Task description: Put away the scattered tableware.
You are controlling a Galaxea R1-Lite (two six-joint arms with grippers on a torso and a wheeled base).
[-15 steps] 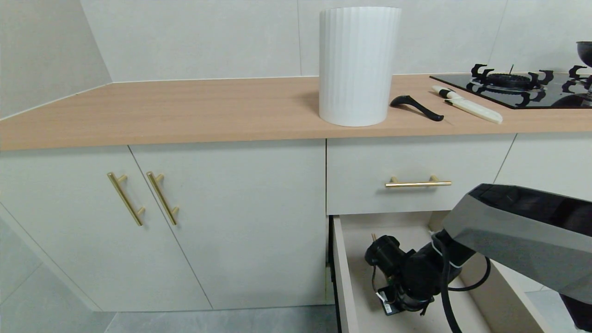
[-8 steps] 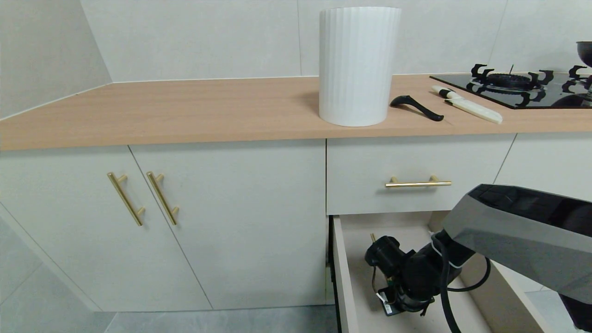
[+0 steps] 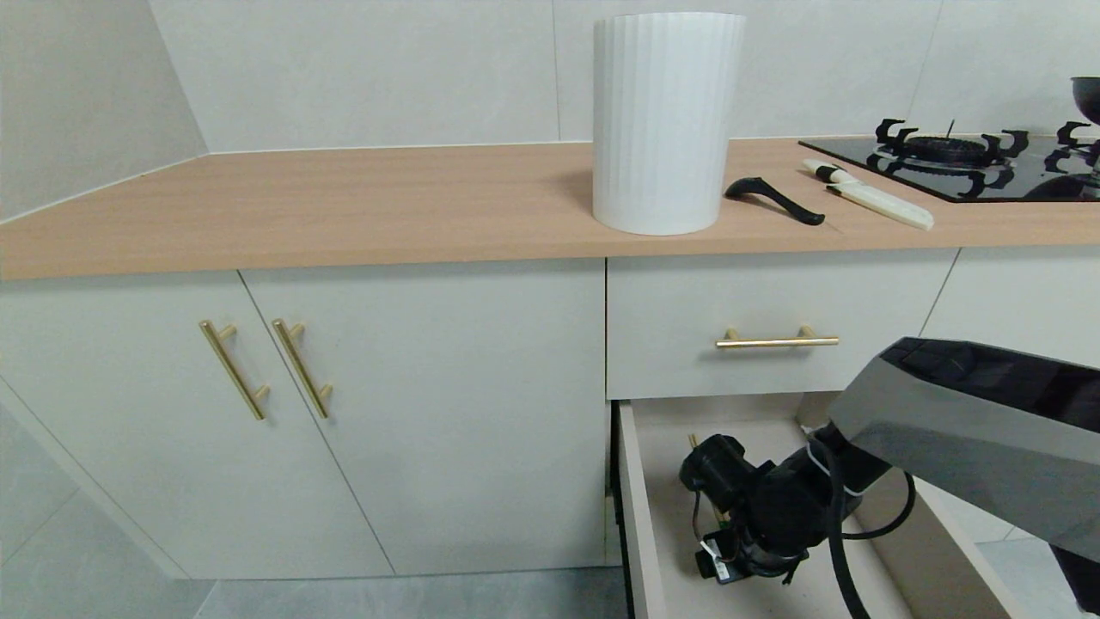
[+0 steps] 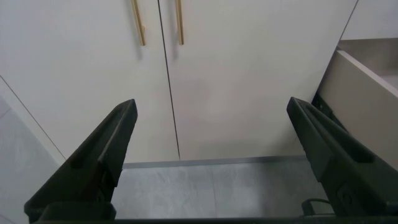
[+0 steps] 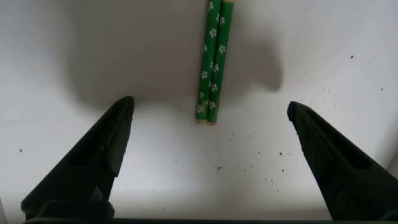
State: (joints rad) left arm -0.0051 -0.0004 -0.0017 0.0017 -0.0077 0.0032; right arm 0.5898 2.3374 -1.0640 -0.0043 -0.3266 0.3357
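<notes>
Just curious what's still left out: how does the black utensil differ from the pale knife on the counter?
The black utensil is dark all over and curved; the pale knife is cream with a dark band and straight. The black utensil lies nearer the white ribbed container; the pale knife lies nearer the stove. Both lie flat on the wooden counter, not yet in the open drawer.

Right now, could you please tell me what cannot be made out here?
Green chopsticks: right wrist view, far ends cut off by the edge.
Open drawer: head view, floor mostly hidden by the right arm.
Black utensil: head view, too small to identify.
Dark vessel: head view, cut off by the edge.
</notes>
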